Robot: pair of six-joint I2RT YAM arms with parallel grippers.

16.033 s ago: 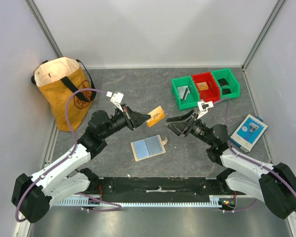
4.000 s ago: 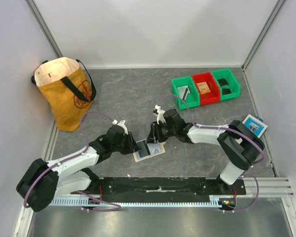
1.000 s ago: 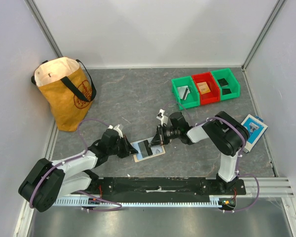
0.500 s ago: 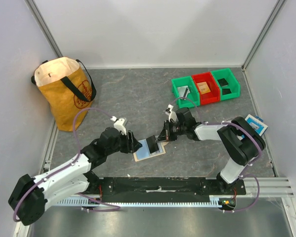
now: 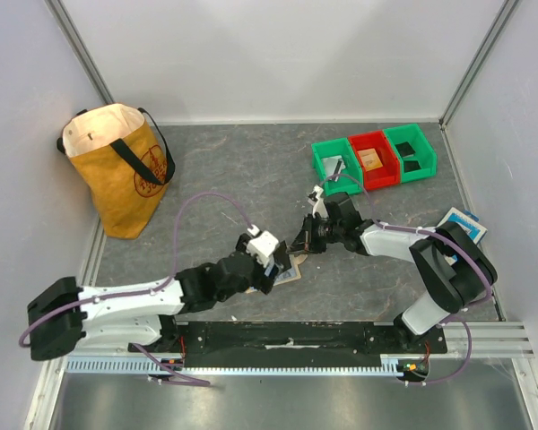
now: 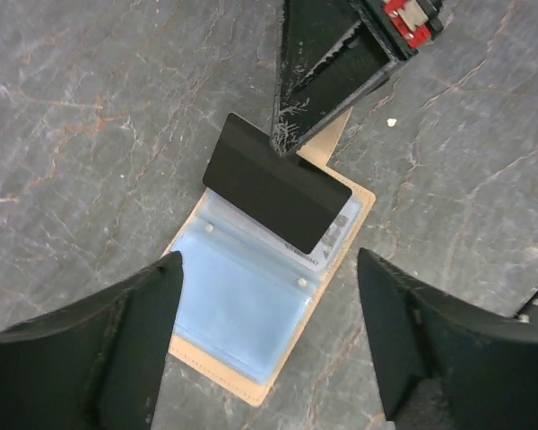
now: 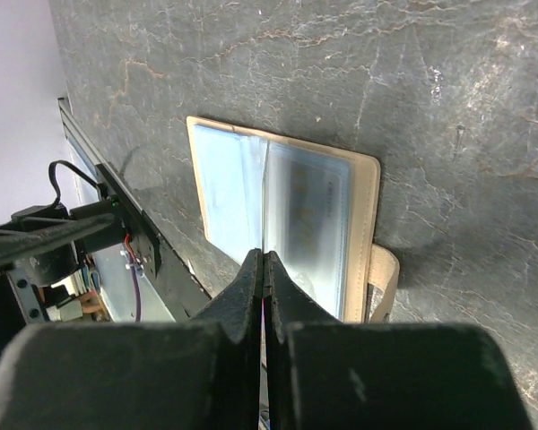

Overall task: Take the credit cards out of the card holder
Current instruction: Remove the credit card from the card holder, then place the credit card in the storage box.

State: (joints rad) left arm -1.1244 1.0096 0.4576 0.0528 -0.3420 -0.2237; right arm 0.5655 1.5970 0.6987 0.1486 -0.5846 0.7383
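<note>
**Left gripper lets go while the black card comes out**

On the grey table (image 5: 233,170) the yellow bag (image 5: 117,170) stands far to the left and the row of bins (image 5: 372,157) far to the right, both well apart from the work. The card holder (image 6: 242,331) lies open and flat in front of my bases, with its pale blue inside facing up.

A second ago my left gripper (image 6: 269,258) was pressed together low at the left edge of the holder. Now it is spread wide, holds nothing, and hangs above the holder with one finger on each side. My right gripper (image 7: 264,264) is pinching the black card (image 6: 273,193) at its upper edge and has drawn it back, tilted, over the right half of the holder.

I cannot tell whether the lower edge of the card is fully out of the pocket. If it is not, the holder may be dragged along, because nothing presses it down. Some print shows through the right pocket, so I judge that another card may remain.
</note>
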